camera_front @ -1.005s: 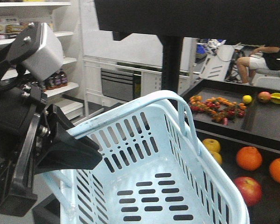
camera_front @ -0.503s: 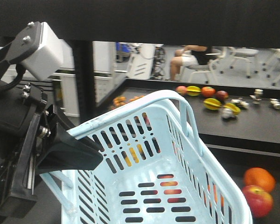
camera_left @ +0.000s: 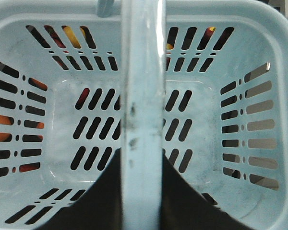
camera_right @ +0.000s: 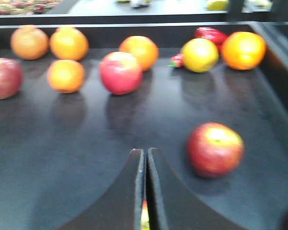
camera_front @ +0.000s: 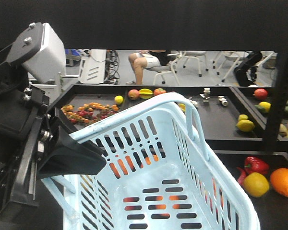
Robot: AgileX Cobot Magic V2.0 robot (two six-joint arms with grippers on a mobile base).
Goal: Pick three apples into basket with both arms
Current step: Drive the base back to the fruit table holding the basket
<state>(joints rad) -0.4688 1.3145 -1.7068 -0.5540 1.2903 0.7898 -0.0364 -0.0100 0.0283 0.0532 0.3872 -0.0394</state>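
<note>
My left gripper is shut on the hoop handle of the pale blue basket and holds it up, tilted. In the left wrist view my black fingers sit on both sides of the handle. Nothing lies inside the basket; orange and red fruit shows only through its slots. My right gripper is shut and empty, low over a black shelf tray. A red apple lies just right of its fingertips, apart from them. Two more red apples lie farther back.
Several oranges and a yellow fruit lie at the back of the tray, whose raised edge runs along the right. In the front view, black shelves hold small tomatoes, lemons, an orange and a red pepper. A black post stands right.
The front view has swung to the right, so the shelf fruit and post slid left across the picture. The basket stays in my left gripper, unchanged.
</note>
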